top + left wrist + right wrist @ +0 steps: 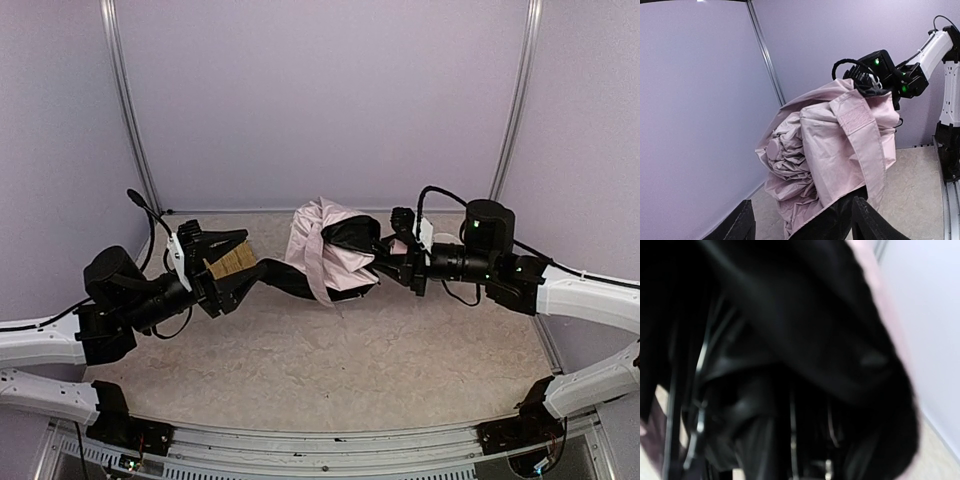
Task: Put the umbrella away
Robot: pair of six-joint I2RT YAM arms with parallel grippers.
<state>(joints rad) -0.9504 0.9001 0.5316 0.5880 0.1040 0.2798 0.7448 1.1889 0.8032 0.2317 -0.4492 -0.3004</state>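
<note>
The umbrella (322, 248) is a crumpled bundle of pale pink fabric with black lining, at the table's middle back. In the left wrist view the umbrella (830, 145) hangs from my right gripper (875, 82). My left gripper (252, 276) has its jaws wide apart. A fold of black lining (832, 222) lies between its fingers (740, 225), against the right one. My right gripper (392, 252) is pushed into the umbrella's right end and holds it there. Its fingers are hidden. The right wrist view shows mostly black lining (805, 330) and thin metal ribs (792, 435).
A woven bamboo tray (232, 262) lies behind my left gripper at the back left. Pale walls with metal corner posts (128, 110) close in the table. The right arm's base and cable (950, 145) stand at the right edge of the left wrist view.
</note>
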